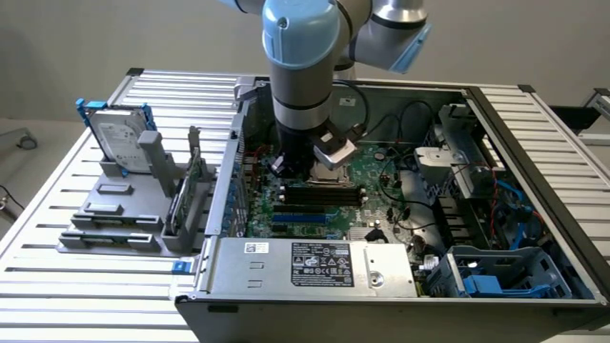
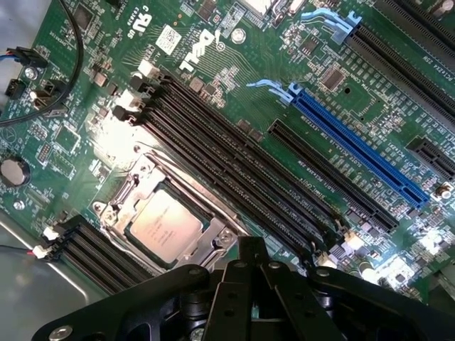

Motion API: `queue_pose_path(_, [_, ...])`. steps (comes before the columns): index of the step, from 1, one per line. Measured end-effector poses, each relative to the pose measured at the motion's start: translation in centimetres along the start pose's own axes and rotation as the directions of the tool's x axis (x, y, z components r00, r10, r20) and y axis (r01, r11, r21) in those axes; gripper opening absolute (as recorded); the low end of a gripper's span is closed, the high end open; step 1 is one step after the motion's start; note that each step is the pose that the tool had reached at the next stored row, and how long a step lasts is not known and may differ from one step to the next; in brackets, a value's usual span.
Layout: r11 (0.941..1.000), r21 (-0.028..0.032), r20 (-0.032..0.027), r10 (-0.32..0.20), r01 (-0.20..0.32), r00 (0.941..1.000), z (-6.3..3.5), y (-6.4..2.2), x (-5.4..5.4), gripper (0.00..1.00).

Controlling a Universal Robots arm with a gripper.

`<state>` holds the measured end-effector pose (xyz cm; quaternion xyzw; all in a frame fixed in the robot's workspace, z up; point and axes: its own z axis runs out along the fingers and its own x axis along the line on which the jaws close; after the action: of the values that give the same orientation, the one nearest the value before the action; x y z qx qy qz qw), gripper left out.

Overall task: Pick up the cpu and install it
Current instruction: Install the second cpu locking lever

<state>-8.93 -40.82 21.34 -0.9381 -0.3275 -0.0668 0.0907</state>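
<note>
On the exterior view's left, a hard drive [image 1: 121, 136] stands upright in a grey rack [image 1: 124, 214] near the table's [image 1: 57, 286] left edge. To its right lies the opened computer case [image 1: 533, 214], the arm reaching down over its green circuit board [image 2: 234, 85]. The gripper [image 2: 252, 266] hangs with fingers together, holding nothing. The cpu [image 2: 162, 222] sits in its metal socket frame [image 2: 128, 195], beside the long black memory slots [image 2: 234, 177].

Cpu [image 2: 162, 226] seated in motherboard [image 2: 234, 64] socket, closed hand [image 2: 250, 264] just beside
</note>
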Motion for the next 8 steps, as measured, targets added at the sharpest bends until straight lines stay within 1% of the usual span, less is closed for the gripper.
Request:
queue_pose_path(5, [1.0000,-0.0002,0.0002,0.000,0.000,1.0000,-0.60,-0.09,0.13,0.11])
queue_pose_path(8, [1.0000,-0.0014,0.0011,0.000,0.000,1.0000,-0.84,-0.17,0.22,0.11])
